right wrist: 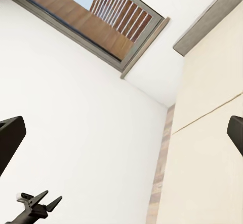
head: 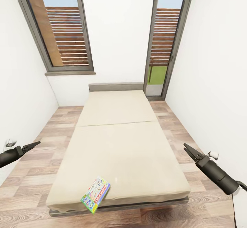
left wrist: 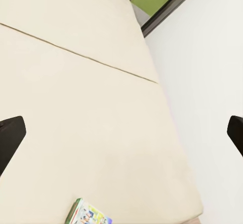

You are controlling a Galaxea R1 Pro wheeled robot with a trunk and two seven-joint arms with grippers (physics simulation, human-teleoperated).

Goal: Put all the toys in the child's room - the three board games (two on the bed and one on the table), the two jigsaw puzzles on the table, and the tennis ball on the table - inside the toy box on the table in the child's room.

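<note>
From the head view, the bed (head: 118,142) stretches away toward the windows, and one board game (head: 95,194) lies at its near edge, overhanging the foot of the mattress a little, its long axis running diagonally. The left gripper (head: 33,144) hangs out to the left over the wood floor (head: 32,173) and the right gripper (head: 188,149) to the right; both are wide open and hold nothing. The game lies between them, lower in the picture and somewhat nearer the left one, so that arm seems the likelier to reach. The left wrist view looks across the mattress and catches a corner of the game (left wrist: 87,215). The right wrist view shows the wall, a window (right wrist: 96,16), the bed's side and the left gripper (right wrist: 46,199), but no game.
</note>
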